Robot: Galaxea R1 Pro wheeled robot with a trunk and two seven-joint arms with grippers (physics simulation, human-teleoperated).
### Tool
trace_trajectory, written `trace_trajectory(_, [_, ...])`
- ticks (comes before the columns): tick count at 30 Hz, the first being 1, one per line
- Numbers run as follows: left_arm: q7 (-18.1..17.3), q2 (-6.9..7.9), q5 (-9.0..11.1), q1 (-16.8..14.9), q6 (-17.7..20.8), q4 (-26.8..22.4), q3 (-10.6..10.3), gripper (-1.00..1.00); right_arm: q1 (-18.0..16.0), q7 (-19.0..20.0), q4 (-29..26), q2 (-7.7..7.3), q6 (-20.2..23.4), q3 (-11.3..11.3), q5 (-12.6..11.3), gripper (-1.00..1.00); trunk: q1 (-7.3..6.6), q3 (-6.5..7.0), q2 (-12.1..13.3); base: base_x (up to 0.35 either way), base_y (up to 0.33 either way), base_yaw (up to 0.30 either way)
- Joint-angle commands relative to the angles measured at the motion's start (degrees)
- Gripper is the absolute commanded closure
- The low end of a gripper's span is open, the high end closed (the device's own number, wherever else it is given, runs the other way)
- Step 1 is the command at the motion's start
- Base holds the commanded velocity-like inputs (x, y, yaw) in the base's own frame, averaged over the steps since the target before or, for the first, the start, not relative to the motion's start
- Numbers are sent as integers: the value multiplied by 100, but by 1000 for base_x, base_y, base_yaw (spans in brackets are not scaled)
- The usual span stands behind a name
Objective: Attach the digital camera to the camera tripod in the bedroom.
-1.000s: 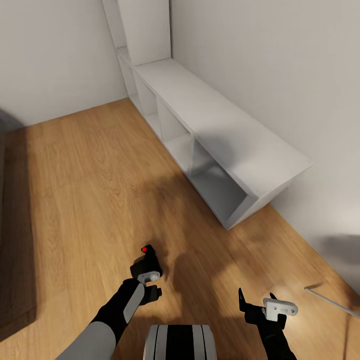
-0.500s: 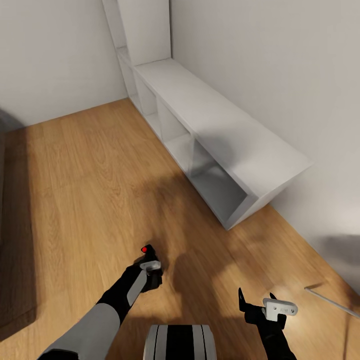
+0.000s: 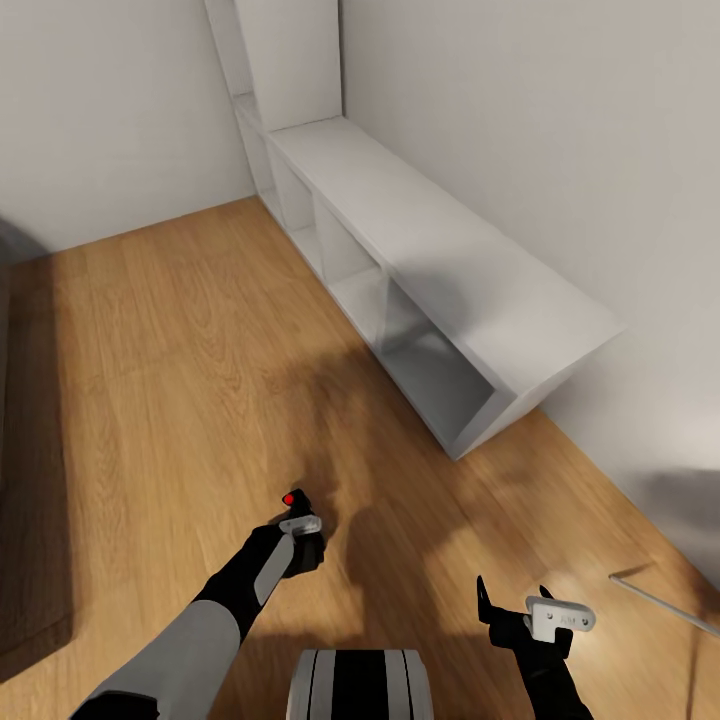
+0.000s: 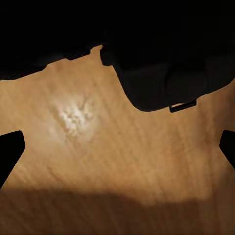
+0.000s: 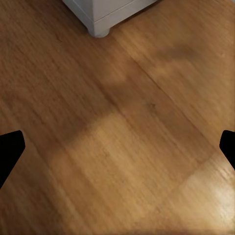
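Meanwhile, the left gripper (image 3: 298, 528) is open beside the digital camera (image 3: 297, 510) (red button up) above the wood floor (image 3: 150, 380), near the white shelf (image 3: 440, 300), while the right gripper (image 3: 512, 598) is hanging spread apart.

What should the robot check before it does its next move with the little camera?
1. Digital camera held by the left claw: no, the claw is open above the wood floor.
2. How tight the grip is: no grip yet, the left wrist view shows just floor between the fingertips.
3. Right claw free: ok, open with nothing between its fingers.
4. Camera tripod found: cannot tell, a thin silver bar lies at the right edge, maybe a leg.
5. Space from the white cube shelf: ok, both arms are apart from it.
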Motion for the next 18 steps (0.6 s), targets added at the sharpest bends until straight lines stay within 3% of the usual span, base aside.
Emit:
trace_trajectory(1, [48,4,61,-1,17,-8,-34,-100,2,-21,-4,1,-1,3,-3,-100,-1,-3,-1,0,0,0])
trace_trajectory(10, [29,4,65,-1,17,-48,-39,-100,2,-21,-7,1,-1,3,-3,-100,-1,-3,-1,0,0,0])
trace_trajectory(18, [18,-4,70,-1,29,-420,-47,-100,2,-21,-31,0,-1,3,-3,-100,-1,-3,-1,0,0,0])
